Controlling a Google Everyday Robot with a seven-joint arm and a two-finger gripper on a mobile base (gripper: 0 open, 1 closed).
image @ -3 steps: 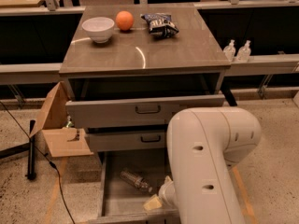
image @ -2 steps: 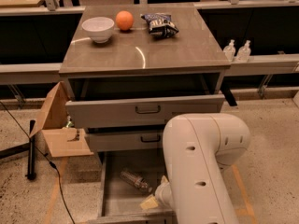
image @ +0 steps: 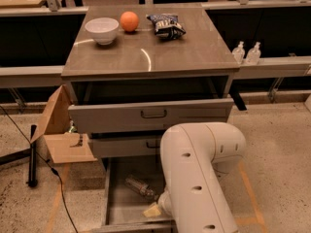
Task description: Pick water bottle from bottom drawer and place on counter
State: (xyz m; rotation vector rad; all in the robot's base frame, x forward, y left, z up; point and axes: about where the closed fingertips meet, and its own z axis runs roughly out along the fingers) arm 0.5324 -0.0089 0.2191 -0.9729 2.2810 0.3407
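Counter (image: pixel 194 52) bears bowl (image: pixel 102 30), orange (image: pixel 129 21); arm (image: pixel 194 178) half-hides pincer (image: pixel 153 209) in bottom drawer (image: pixel 121 210)

Warm, rather dim indoor light falls from above. The glossy counter (image: pixel 194 52) carries 1 bright curved glare streak near its middle and a pale sheen beside the bowl (image: pixel 102 29). The bottom drawer (image: pixel 119 208) lies in shadow; the gripper (image: pixel 151 209) sits down there, faintly lit.

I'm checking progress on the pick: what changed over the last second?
The arm slid toward the picture's left, bringing the gripper, low in the bottom drawer, slightly nearer the bottle. Nothing visibly grasped. Bottle, bowl, orange and bag stayed put.
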